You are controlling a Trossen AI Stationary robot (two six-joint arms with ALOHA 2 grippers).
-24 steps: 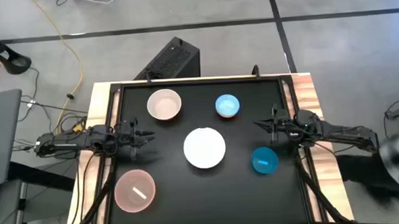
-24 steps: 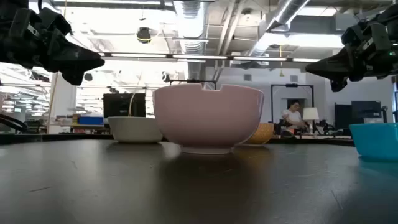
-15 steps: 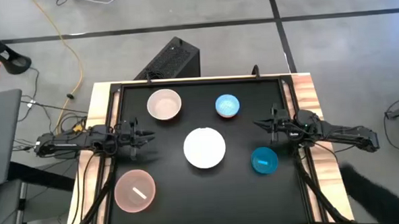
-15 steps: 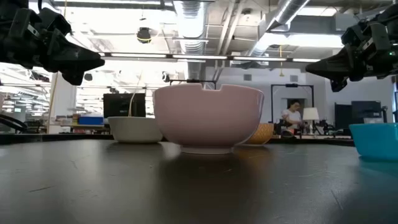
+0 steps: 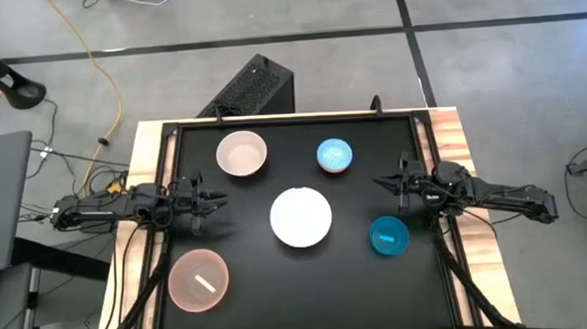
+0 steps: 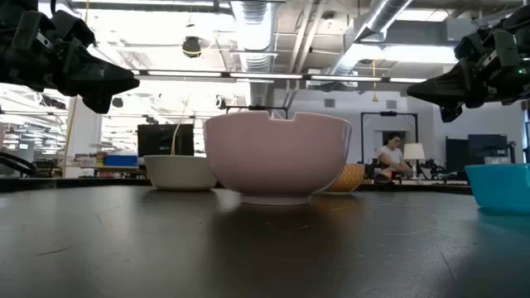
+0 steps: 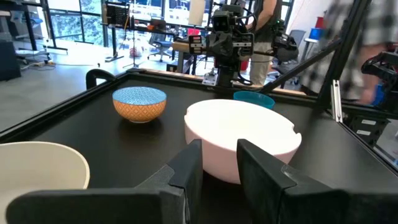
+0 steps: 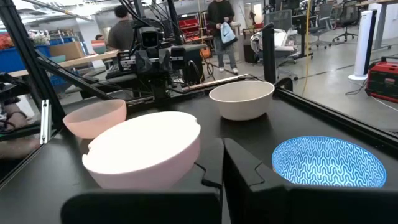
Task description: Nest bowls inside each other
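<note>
Five bowls: spread apart on the counter (image 5: 427, 278), none nested.
White bowl (image 5: 301, 217): centre.
Left hand (image 5: 214, 199): released, empty, waiting at left edge.
Right hand (image 5: 383, 183): clenched, empty, at right edge.

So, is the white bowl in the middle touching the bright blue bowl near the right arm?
Apart. The high view shows bare black table between the white bowl and the bright blue bowl.

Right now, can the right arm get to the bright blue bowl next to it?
Probably yes. The bright blue bowl sits apart from the other bowls, just beside the shut right gripper, with nothing in between.
</note>
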